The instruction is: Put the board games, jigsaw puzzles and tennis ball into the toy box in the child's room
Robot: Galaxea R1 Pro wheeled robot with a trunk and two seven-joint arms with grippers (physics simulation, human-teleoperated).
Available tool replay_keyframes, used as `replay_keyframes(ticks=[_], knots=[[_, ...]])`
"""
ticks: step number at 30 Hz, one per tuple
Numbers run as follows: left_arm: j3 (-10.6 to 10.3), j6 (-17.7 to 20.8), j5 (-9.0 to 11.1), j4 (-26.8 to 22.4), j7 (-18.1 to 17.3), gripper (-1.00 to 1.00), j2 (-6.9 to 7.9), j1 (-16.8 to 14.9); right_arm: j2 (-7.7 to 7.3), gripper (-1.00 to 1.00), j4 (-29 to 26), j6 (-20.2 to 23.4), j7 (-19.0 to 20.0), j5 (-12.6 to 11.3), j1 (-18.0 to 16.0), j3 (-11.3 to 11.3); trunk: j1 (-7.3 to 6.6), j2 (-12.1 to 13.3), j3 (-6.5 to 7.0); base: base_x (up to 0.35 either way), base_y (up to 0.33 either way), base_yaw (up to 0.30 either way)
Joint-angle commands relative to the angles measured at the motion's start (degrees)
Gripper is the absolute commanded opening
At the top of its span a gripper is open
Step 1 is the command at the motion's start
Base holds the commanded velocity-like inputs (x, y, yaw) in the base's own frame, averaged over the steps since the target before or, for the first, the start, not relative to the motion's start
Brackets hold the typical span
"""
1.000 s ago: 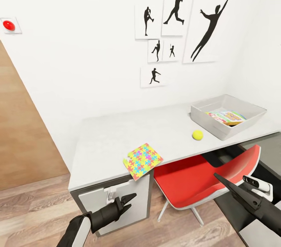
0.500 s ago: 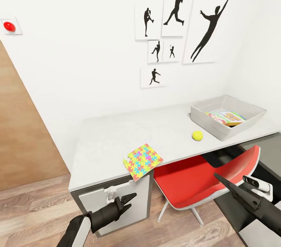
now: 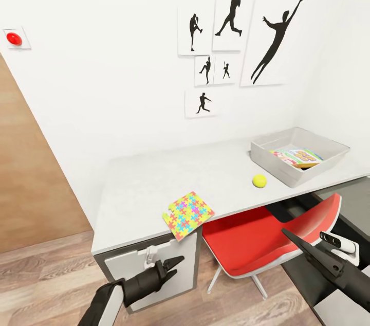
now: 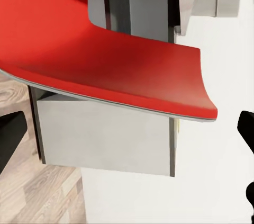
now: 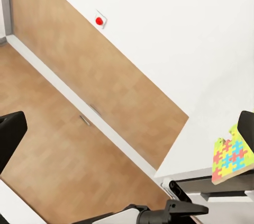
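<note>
puzzle overhanging the table edge, both arms low and empty

jigsaw puzzle (image 3: 188, 214) is thin and probably light, best pinched at its overhanging corner; tennis ball (image 3: 259, 180) near toy box (image 3: 272, 160) may roll; both end effectors spread wide

A puzzle (image 5: 230, 154) overhangs the table (image 5: 182, 167) edge. A wooden door (image 5: 90, 70) and a red button (image 5: 99, 20) sit on the white wall. Dark fingers (image 5: 10, 134) frame both sides.

The shallow light grey toy box (image 3: 288, 176) hides part of a colourful flat game box (image 3: 298, 156) behind its near wall; its printing is too small to read.
</note>
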Motion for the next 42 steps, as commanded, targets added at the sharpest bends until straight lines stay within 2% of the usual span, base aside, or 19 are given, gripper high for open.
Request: replay_keyframes(ticks=[1,4,9,16,19,42], knots=[[-0.1,0.3,0.1,-0.1,-0.2,1.0,-0.05,0.0,-0.02,1.0,0.0,0.5,0.0,-0.3,0.0,0.0,0.0,0.0,-0.04,0.0,0.0,0.0],[-0.5,0.3,0.1,-0.8,-0.2,1.0,-0.05,0.0,-0.02,1.0,0.0,0.5,0.0,-0.3,0.0,0.0,0.0,0.0,-0.04,0.0,0.0,0.0],[-0.6,0.4,0.1,-1.6,-0.3,1.0,0.0,0.0,-0.02,1.0,0.0,0.5,0.0,-0.3,0.0,0.0,-1.1,2.0,0.85,0.0,0.0,0.0],[-0.7,0.5,0.1,-1.9,-0.5,1.0,0.09,0.0,-0.02,1.0,0.0,0.5,0.0,-0.3,0.0,0.0,-1.1,2.0,0.85,0.0,0.0,0.0],[-0.7,0.4,0.1,-1.9,-0.5,1.0,0.08,0.0,0.03,1.0,0.0,0.5,0.0,-0.3,0.0,0.0,-1.76,3.2,1.39,0.0,0.0,0.0],[-0.7,0.4,0.1,-2.5,-0.7,1.0,0.1,0.0,0.06,1.0,0.0,0.5,0.0,-0.3,0.0,0.0,-1.76,3.2,1.39,0.024,0.0,0.0]])
